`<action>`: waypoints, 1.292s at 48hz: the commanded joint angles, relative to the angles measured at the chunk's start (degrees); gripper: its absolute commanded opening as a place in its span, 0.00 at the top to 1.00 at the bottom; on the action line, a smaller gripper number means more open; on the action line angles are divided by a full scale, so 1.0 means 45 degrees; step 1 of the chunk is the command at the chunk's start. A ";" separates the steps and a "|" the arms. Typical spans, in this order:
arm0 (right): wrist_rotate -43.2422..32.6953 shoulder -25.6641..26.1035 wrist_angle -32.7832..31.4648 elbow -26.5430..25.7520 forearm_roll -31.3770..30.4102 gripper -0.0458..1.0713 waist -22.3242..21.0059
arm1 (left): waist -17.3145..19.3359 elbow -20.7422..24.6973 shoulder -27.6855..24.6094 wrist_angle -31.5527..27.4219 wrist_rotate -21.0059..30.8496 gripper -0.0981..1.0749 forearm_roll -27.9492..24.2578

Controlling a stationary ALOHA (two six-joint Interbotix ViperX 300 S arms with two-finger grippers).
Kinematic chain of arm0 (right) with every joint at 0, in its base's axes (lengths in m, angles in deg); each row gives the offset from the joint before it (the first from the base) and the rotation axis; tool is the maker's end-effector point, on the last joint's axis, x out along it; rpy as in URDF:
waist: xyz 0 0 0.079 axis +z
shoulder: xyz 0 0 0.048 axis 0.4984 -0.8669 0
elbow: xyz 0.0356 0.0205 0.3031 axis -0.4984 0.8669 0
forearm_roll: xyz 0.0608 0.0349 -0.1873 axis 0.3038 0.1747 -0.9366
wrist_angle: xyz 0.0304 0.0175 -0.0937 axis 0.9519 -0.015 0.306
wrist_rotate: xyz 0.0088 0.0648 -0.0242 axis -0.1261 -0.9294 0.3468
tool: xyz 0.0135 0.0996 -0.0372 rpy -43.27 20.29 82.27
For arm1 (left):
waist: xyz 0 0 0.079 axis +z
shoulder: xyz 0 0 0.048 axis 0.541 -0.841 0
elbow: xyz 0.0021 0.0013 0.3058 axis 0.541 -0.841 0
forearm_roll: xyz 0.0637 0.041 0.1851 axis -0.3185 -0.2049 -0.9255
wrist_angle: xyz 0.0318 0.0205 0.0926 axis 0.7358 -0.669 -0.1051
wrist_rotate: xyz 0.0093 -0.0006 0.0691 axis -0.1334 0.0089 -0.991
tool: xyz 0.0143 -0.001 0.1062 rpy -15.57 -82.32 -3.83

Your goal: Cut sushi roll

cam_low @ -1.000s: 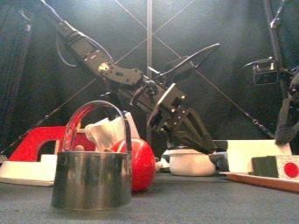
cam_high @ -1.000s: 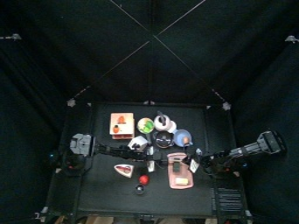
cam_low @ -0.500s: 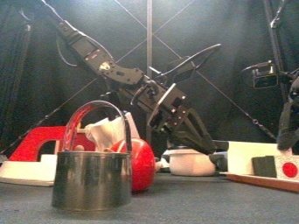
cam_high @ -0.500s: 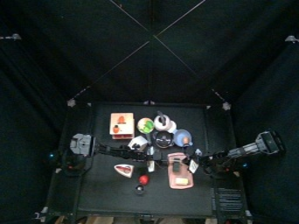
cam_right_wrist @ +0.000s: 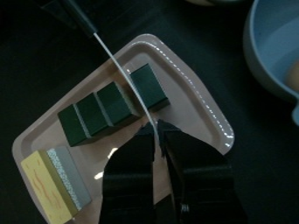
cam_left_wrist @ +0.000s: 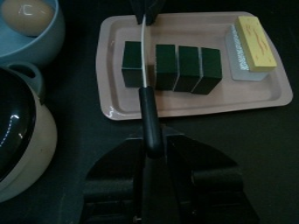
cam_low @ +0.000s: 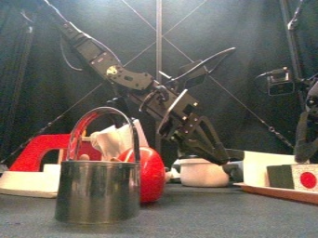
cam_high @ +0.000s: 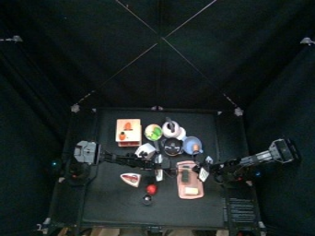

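A dark green sushi roll lies on a pink tray, with one cut piece apart from the rest. My left gripper is shut on a black-handled knife. Its blade stands in the gap between the cut piece and the roll. My right gripper is at the tray's far rim with its jaws close together on the blade's tip. From there I see the roll and the blade. In the top view the tray lies between both grippers.
A yellow block lies on the tray's end. A blue bowl and a black pot stand beside the tray. In the front view a metal pail, a red apple and a white cup stand near.
The right arm has shifted very slightly in the front view. The knife's tip has come down a little.
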 commanded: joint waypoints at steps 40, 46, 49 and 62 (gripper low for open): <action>0.0000 0.1113 -0.0156 -0.0703 -0.0527 0.60 -0.0332 | 0.0078 0.0469 0.1270 -0.0020 -0.0039 0.40 -0.0645; 0.0000 0.1484 -0.0156 -0.0645 -0.0723 0.60 -0.0332 | 0.0078 0.0488 0.1289 0.0039 -0.0039 0.40 -0.0801; 0.0000 0.1602 -0.0137 -0.0605 -0.0723 0.60 -0.0332 | 0.0078 0.0488 0.1270 0.0020 -0.0039 0.40 -0.0801; -0.0020 0.1992 0.0098 -0.0625 -0.0859 0.60 -0.0039 | 0.0078 0.0488 0.1289 0.0176 -0.0020 0.40 -0.0801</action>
